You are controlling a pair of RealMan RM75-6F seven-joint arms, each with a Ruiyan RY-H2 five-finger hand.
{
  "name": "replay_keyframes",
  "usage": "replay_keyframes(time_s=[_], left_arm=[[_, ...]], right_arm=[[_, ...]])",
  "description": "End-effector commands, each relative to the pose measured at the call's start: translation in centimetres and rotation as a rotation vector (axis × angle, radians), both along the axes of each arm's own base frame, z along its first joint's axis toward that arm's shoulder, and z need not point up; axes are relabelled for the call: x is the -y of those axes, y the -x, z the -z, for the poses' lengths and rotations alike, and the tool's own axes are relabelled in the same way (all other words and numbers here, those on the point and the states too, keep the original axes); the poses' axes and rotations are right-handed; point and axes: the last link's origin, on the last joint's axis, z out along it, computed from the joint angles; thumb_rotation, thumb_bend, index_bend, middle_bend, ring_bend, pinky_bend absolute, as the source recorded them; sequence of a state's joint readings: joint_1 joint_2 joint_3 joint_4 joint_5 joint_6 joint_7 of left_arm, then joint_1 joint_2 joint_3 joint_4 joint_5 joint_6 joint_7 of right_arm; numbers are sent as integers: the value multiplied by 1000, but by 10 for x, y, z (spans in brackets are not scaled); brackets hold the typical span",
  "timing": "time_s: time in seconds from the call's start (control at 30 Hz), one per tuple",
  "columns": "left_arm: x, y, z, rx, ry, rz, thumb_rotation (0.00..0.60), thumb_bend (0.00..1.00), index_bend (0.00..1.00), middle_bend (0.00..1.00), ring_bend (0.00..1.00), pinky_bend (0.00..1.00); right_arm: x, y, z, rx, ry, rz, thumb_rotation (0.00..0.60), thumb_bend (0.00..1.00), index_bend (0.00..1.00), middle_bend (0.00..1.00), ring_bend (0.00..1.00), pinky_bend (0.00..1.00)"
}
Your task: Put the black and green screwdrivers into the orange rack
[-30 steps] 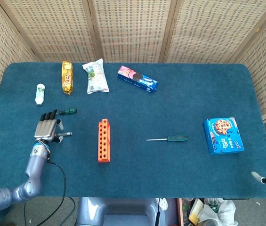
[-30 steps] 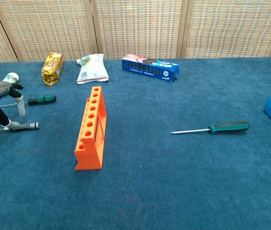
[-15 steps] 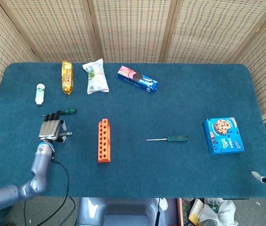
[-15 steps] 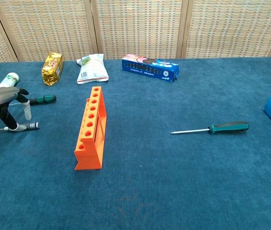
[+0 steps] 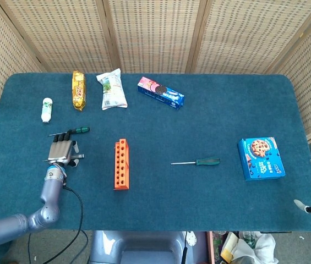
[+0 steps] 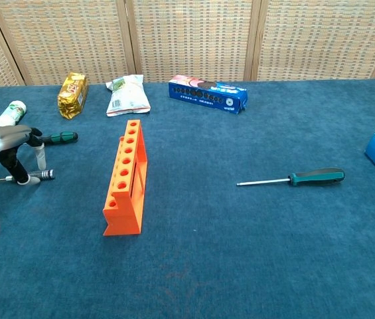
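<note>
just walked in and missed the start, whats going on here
The robot's left hand is down over the black screwdriver near the table's left edge, fingers reaching around it; whether it grips it is unclear. The orange rack stands empty mid-table. Two green-handled screwdrivers lie untouched: one just beyond the hand, another right of the rack. The right hand isn't clearly in view.

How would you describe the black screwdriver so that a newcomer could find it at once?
Start at the orange rack and look toward the table's left edge, where the left hand is down. Beneath it lies the black screwdriver; its neighbour just behind has a green handle.
</note>
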State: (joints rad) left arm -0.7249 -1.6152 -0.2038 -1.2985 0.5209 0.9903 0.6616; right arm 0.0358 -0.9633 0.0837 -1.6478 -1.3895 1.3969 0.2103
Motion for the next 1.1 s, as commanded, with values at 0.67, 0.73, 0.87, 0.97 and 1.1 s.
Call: replay_keyframes(time_s=[0.67,0.73,0.87,0.97,1.1], left_arm=[[1,-1,-2,7,-6,0,600,407,641,0,0,0],[2,-4,-9,26,-22,13,600,407,641,0,0,0],[8,-16,-31,64,-63,76,600,409,642,0,0,0],[17,-29,-51,98,-96,138,600,411,642,0,0,0],[27,-48,-76,204,-134,192,600,417,647,0,0,0]], right_arm=[[1,0,0,3,1,5,600,0,0,0,0,0],[1,0,0,3,0,5,600,0,0,0,0,0],[1,0,1,0,-1,5,600,0,0,0,0,0],[1,-1,2,-3,-3,2,600,0,0,0,0,0],[0,-2,4,-5,-7,1,600,0,0,0,0,0]])
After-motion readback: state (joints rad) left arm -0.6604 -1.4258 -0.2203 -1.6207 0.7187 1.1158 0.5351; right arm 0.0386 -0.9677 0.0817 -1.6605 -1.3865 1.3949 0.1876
